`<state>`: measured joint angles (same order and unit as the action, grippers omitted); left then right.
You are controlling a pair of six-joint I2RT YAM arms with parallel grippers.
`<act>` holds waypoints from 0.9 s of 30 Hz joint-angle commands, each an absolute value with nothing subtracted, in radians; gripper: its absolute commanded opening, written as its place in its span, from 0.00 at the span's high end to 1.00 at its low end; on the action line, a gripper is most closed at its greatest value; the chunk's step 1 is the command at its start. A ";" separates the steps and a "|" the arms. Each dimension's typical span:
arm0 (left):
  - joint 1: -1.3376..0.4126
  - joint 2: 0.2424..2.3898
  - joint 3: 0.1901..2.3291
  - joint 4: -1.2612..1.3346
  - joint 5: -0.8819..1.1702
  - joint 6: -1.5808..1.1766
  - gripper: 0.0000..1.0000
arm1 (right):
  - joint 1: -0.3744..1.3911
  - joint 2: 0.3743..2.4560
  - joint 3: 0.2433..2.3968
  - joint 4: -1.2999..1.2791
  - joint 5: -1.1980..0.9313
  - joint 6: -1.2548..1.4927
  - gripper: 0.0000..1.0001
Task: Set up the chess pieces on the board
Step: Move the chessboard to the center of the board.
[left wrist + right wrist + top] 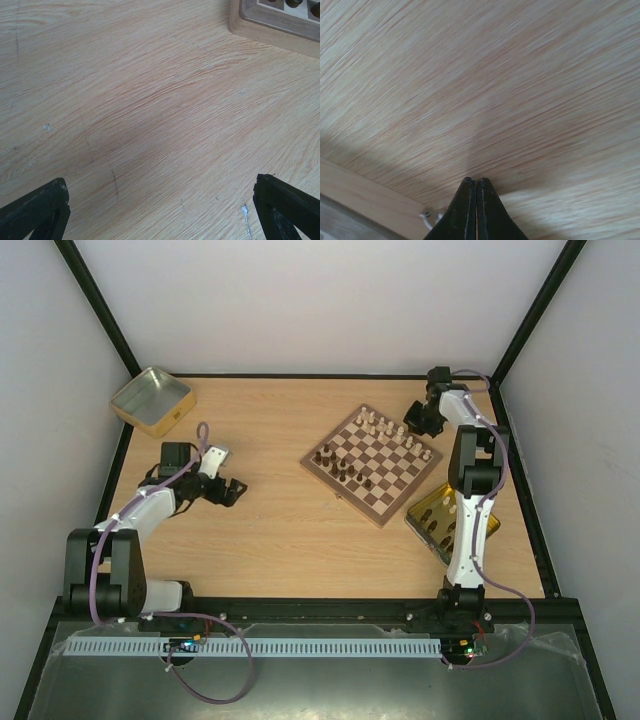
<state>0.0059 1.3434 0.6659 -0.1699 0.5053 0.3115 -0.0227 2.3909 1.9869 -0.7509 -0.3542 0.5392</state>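
Over bare tabletop (280, 530) left of the board (372, 462), the left claw (162, 185) gapes wide and empty, the right claw (474, 182) is clenched on nothing, and the near tin (418, 512) holds pieces (447, 523).

Wooden table (280, 530) — bearing the board (385, 480), one gold tin (150, 400) far-left, second tin (422, 512) right.

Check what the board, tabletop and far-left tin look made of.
Board: wood, smooth satin finish; grain shows on its plain border.
Tabletop: pale wood-grain surface, matte, possibly laminate; fine streaky grain, a few scuffs.
Tin: likely metal, gold-toned with a dull sheen; thin walls, perhaps lacquered.
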 commanded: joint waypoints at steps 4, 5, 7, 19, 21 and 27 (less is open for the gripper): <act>0.020 1.314 0.651 -0.166 0.497 0.303 0.00 | 0.037 2.386 1.946 -0.773 -0.372 0.508 0.98; 0.021 1.312 0.651 -0.167 0.497 0.301 0.00 | 0.044 2.385 1.944 -0.778 -0.372 0.506 0.98; 0.023 1.309 0.655 -0.168 0.497 0.300 0.00 | 0.058 2.383 1.938 -0.783 -0.377 0.501 0.98; 0.045 1.294 0.670 -0.197 0.498 0.295 0.00 | 0.087 2.324 1.844 -0.750 -0.418 0.499 0.98; 0.051 1.289 0.671 -0.201 0.501 0.296 0.00 | 0.091 2.321 1.837 -0.747 -0.439 0.497 0.98; 0.068 1.282 0.672 -0.212 0.509 0.299 0.00 | 0.120 2.326 1.842 -0.730 -0.502 0.492 0.98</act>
